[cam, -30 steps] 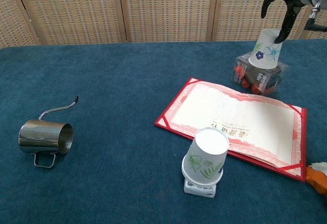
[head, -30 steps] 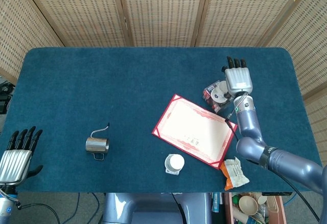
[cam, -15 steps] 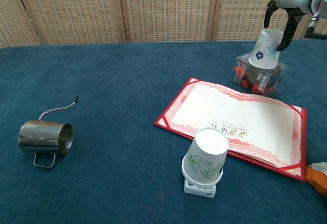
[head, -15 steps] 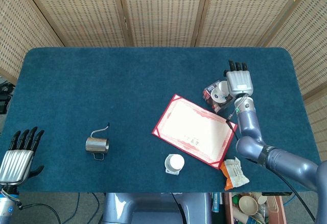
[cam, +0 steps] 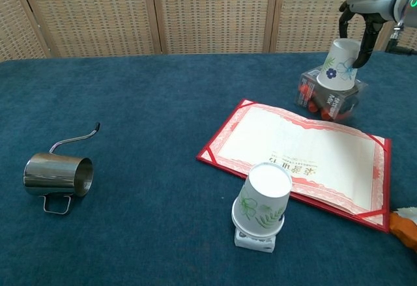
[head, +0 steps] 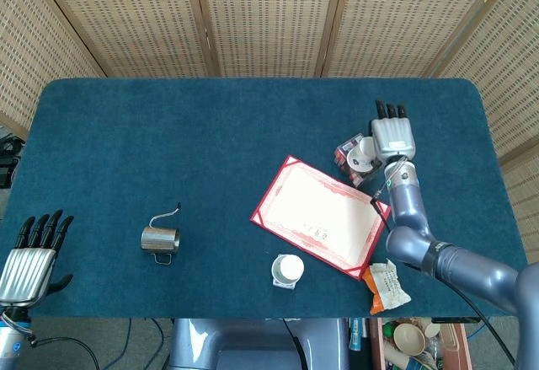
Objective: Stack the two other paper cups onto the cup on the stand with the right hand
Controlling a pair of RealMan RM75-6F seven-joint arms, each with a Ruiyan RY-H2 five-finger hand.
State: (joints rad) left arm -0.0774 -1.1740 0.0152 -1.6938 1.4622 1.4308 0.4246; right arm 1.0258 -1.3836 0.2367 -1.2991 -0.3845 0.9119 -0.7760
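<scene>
Head view: right hand [head: 393, 137] at the far right of the blue table [head: 210, 134], palm down over an upside-down paper cup [head: 364, 152] that sits tilted on a clear plastic box [head: 347, 156]. Fingers point away from the robot and lie on or just over the cup's far side — contact is hard to confirm from above. A red-bordered certificate [head: 320, 215] lies between that cup and the near edge. Just beside its near corner, a second inverted cup [head: 288, 268] sits on a small white stand [head: 283, 283] — that's the stacking target. I can find only these two cups on the table; no third is visible there. Steel pitcher [head: 159, 239] lies well apart on the left. Orange snack wrapper [head: 386, 286] at the near right edge. Left hand [head: 27, 256] parked at the near left corner, fingers straight and spread, holding nothing.

Chest view: the right hand [cam: 359, 19] reaches in from the upper right, dark fingers [cam: 365, 38] curled down over the floral cup [cam: 338, 64], wrapped round its upper part as if to grasp it — probably closing, grip not clearly firm. The cup leans right on the box [cam: 330, 98], so a top-down wrap suits it. The stand cup [cam: 262, 199] sits upright on its base, bottom up, ready to take another cup over it. The pitcher [cam: 57, 174] lies on its side at far left.
</scene>
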